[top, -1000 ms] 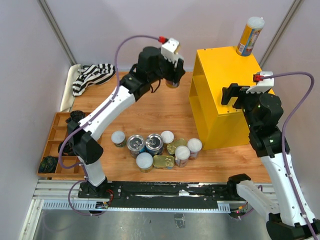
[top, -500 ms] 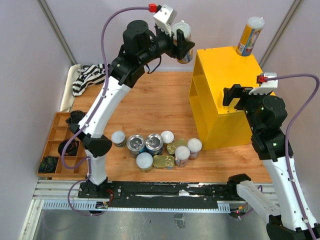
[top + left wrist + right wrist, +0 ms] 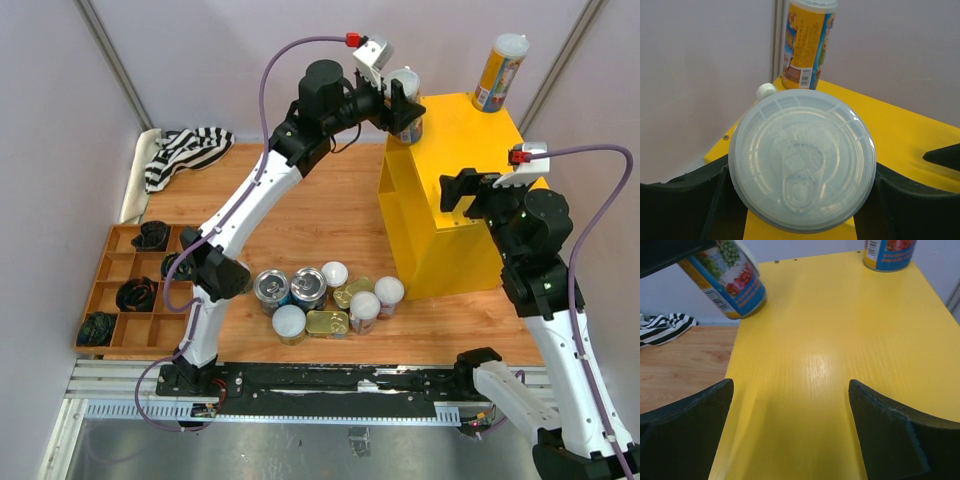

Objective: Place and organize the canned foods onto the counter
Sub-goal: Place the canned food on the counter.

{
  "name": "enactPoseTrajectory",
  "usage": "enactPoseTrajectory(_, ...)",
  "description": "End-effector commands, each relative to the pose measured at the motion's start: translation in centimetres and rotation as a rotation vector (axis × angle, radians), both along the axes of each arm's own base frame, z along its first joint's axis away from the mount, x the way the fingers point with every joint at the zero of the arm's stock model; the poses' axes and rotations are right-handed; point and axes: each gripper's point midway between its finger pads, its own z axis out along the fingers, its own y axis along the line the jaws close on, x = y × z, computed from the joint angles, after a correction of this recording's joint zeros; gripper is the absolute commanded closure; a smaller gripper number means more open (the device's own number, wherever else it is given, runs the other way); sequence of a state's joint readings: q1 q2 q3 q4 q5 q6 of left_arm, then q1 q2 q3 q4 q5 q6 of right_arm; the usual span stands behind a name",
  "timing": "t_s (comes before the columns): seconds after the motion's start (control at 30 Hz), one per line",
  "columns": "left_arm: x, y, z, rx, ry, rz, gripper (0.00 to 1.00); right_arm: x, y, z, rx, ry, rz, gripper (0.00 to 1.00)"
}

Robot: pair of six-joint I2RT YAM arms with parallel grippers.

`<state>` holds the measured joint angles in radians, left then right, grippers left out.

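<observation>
The left gripper (image 3: 402, 104) is clamped across the sides of a blue-and-yellow can (image 3: 728, 278), holding it tilted at the far left corner of the top of the counter (image 3: 456, 132). A tall orange tube (image 3: 498, 70) stands at the far right corner, and the other cans (image 3: 320, 300) are bunched on the wooden table (image 3: 300, 215). The can looks rigid and fairly weighty, with a slick printed label and a ribbed, translucent plastic lid (image 3: 802, 162) that would likely flex, so the straight wall is the place to grip. The right gripper (image 3: 790, 430) hangs spread wide and empty over the smooth yellow top.

The overhead view looks down from behind; both wrist views closely face the counter (image 3: 460, 125) top.
</observation>
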<state>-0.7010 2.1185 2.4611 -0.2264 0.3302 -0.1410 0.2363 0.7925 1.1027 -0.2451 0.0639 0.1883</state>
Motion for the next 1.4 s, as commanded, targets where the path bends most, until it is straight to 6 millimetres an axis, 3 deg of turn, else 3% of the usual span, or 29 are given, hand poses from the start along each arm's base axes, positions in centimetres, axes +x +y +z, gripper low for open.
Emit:
enactPoseTrajectory(0.0, -4.4, 1.4, 11.3, -0.231, -0.258, -0.058, 1.0, -0.1, 3.3, 3.3, 0.006, -0.099, 0.178, 0.01)
enactPoseTrajectory(0.27, -5.6, 1.4, 11.9, -0.251, -0.254, -0.104, 0.99, 1.7, 7.3, 6.4, -0.143, -0.225, 0.307, 0.01)
enactPoseTrajectory(0.43, -6.0, 1.4, 11.6, -0.237, -0.245, -0.114, 1.0, 4.1, 7.6, 7.4, -0.187, -0.243, 0.274, 0.0)
enactPoseTrajectory(0.7, -6.8, 1.8, 12.2, -0.246, -0.231, -0.128, 0.99, 7.4, 8.3, 6.9, -0.231, -0.247, 0.253, 0.01)
enactPoseTrajectory(1.0, -7.4, 1.4, 11.8, -0.248, -0.189, -0.169, 1.0, 9.1, 9.1, 7.1, -0.23, -0.316, 0.256, 0.0)
enactPoseTrajectory(1.37, -7.8, 1.6, 12.3, -0.274, -0.176, -0.181, 1.0, 10.5, 9.5, 6.1, -0.239, -0.306, 0.248, 0.15)
